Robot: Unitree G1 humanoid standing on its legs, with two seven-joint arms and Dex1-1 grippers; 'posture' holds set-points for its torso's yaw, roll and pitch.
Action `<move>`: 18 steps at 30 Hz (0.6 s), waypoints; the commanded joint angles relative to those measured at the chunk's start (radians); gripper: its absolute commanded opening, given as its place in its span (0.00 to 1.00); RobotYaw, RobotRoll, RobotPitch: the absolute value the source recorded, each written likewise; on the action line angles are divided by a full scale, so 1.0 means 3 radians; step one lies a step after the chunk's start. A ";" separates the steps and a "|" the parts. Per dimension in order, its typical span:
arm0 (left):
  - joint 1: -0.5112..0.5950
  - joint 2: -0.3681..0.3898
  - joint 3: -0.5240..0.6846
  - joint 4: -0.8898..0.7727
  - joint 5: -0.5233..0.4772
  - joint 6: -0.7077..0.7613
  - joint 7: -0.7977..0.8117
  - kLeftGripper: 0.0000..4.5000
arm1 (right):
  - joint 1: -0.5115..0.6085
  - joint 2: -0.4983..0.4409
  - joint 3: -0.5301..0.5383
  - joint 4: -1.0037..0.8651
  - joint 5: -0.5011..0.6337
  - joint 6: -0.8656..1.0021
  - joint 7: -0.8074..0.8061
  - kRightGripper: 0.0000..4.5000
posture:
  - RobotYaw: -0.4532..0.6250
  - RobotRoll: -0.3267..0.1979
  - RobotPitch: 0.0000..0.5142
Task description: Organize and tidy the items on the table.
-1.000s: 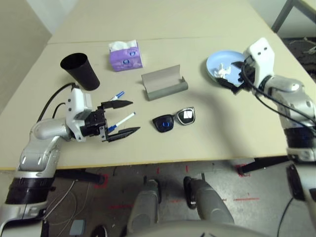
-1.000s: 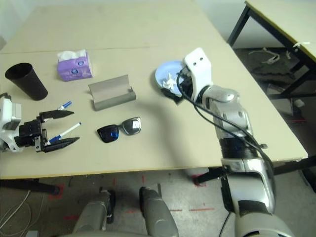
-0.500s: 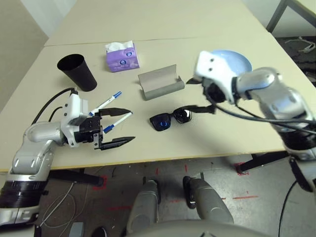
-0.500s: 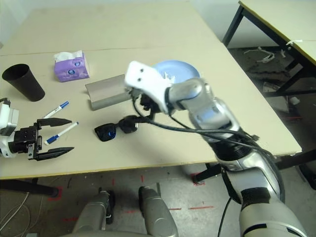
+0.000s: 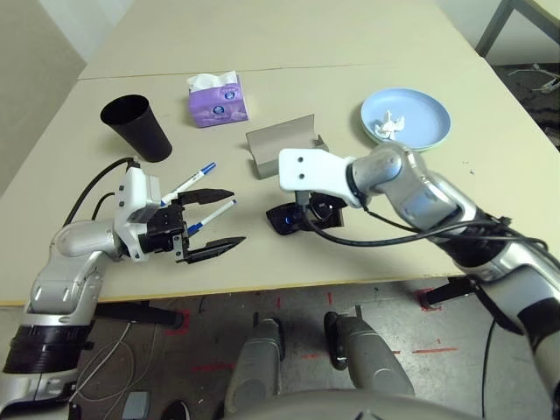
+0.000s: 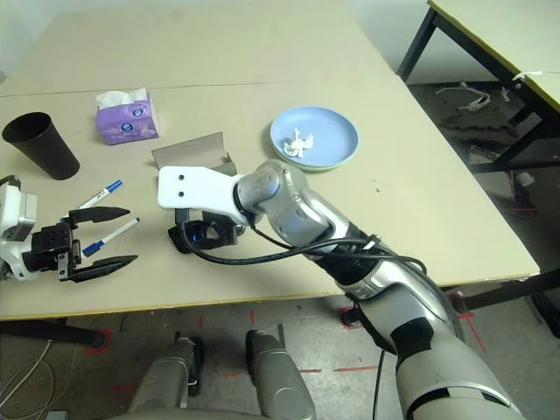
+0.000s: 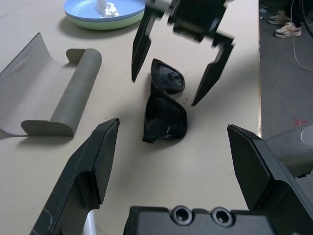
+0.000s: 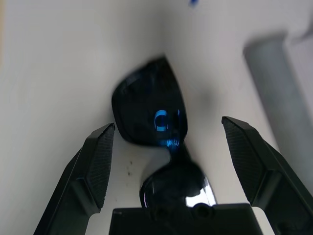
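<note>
The black sunglasses (image 5: 287,219) lie on the table (image 5: 289,79) near its front edge. My right gripper (image 8: 168,123) hovers open right over them, one finger on each side, not touching. My left gripper (image 5: 238,216) is open, low over the table to the left, straddling the tip of one blue-capped marker (image 5: 210,214). The second marker (image 5: 197,178) lies just behind it. The grey glasses case (image 5: 284,149) lies open behind the sunglasses. A crumpled tissue (image 5: 385,127) rests on the blue plate (image 5: 429,122), which is stacked on a green one.
A black cup (image 5: 136,127) stands at the back left, with the purple tissue box (image 5: 217,98) to its right. The table's seam runs behind them. My right forearm reaches across the front right of the table.
My right arm has swung left from the blue plate to above the sunglasses, leaving the tissue on the plate. The left gripper has hardly moved.
</note>
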State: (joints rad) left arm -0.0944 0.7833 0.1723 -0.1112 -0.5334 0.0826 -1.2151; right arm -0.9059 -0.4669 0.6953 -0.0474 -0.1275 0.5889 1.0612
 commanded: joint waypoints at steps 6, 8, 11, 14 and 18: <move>0.0071 0.0052 0.0021 -0.0018 0.0052 -0.0012 -0.0035 1.00 | 0.0045 -0.0024 0.0029 0.0208 -0.0229 -0.0329 0.0083 1.00 | 0.35 0.62 0.39; 0.0065 0.0063 0.0034 -0.0021 0.0052 -0.0008 -0.0023 1.00 | 0.0051 -0.0026 0.0008 0.0222 -0.0239 -0.0351 0.0116 1.00 | 0.36 0.62 0.39; 0.0089 0.0070 0.0044 -0.0046 0.0047 -0.0008 -0.0005 1.00 | 0.0070 -0.0015 -0.0010 0.0208 -0.0247 -0.0360 0.0167 1.00 | 0.36 0.62 0.39; 0.0122 0.0069 0.0053 -0.0075 0.0041 -0.0008 0.0006 1.00 | 0.0099 -0.0005 -0.0015 0.0170 -0.0246 -0.0354 0.0208 1.00 | 0.36 0.62 0.39; 0.0155 0.0047 0.0032 -0.0128 0.0033 0.0004 0.0039 1.00 | 0.0185 -0.0011 0.0009 0.0116 -0.0263 -0.0391 0.0258 1.00 | 0.36 0.62 0.39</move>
State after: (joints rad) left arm -0.0620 0.7982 0.1778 -0.1267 -0.5296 0.0823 -1.2057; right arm -0.8690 -0.4735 0.6924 0.0051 -0.2028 0.4845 1.1247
